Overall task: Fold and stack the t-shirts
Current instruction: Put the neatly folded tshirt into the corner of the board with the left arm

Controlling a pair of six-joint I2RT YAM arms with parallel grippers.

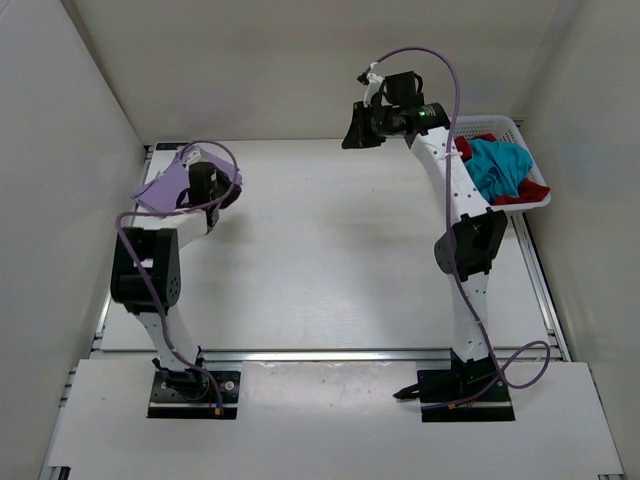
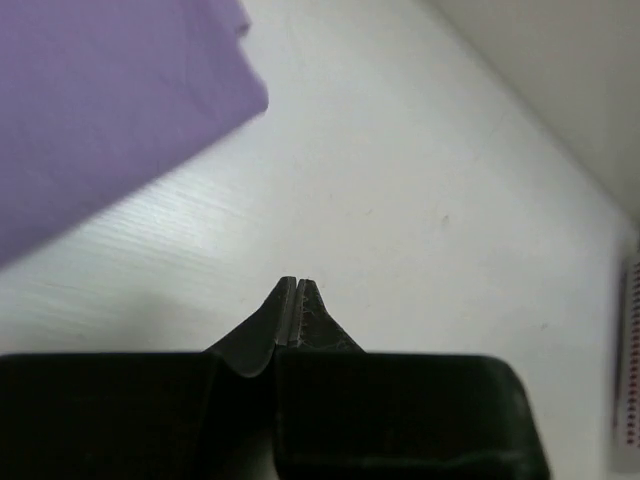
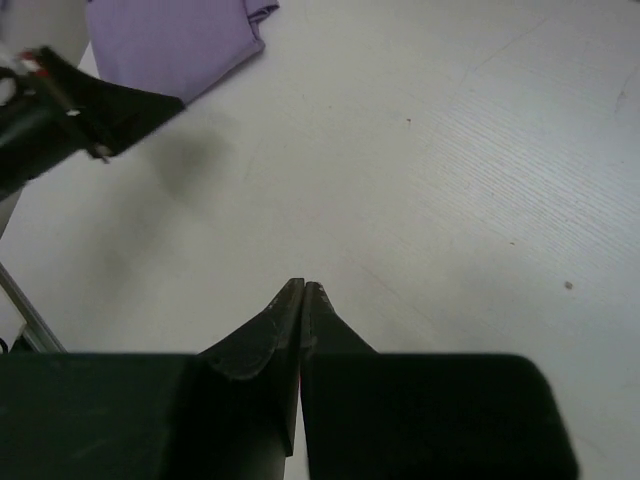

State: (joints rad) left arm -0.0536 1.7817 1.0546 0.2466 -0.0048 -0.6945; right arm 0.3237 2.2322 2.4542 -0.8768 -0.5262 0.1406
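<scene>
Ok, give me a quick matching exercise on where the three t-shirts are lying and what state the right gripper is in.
Column one:
1. lavender purple cloth t-shirt
2. teal blue cloth t-shirt
3. deep red cloth t-shirt
4. right gripper

Column two:
A. shut, nothing between its fingers
B. on top of the pile in the white lattice plastic basket
C. on the table, far left
D. in the basket, mostly under another shirt

Pairs: 1-C, 2-B, 3-D, 4-A.

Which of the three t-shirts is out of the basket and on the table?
The lavender shirt, lying far left on the table; the teal shirt and red shirt are heaped in the white basket.
</scene>
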